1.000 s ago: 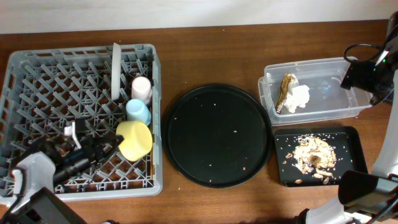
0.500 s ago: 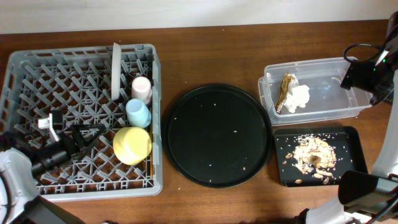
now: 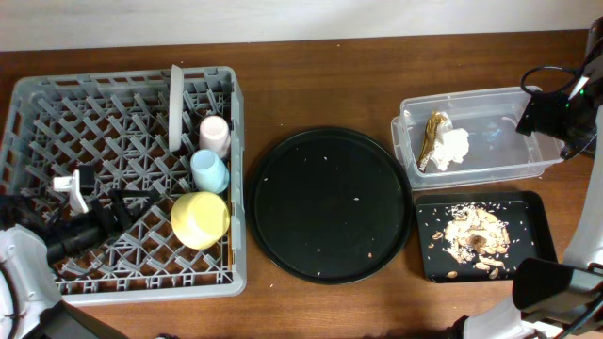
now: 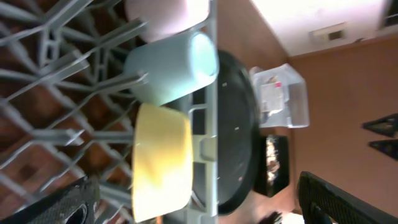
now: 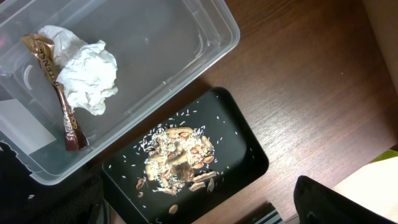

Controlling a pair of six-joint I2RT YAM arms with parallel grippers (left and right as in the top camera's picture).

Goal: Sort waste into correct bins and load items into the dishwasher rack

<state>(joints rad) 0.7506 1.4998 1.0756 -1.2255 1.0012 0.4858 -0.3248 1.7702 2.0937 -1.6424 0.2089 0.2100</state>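
Napkin (image 3: 454,148) and wrapper (image 3: 432,135) in tub (image 3: 471,97)

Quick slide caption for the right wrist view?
Crumpled napkin and gold-brown wrapper lie in the clear tub; food scraps sit in the black tray beside it.

1 overhead, 2 close wrist views

A brown wooden bench (image 3: 320,75) with faint grain fills the overhead view, evenly lit. A plain pale wall (image 3: 283,19) runs along its far edge. The left wrist view shows a bright pale surface (image 4: 292,18) bearing a small, blurred rectangular fitting (image 4: 328,32).
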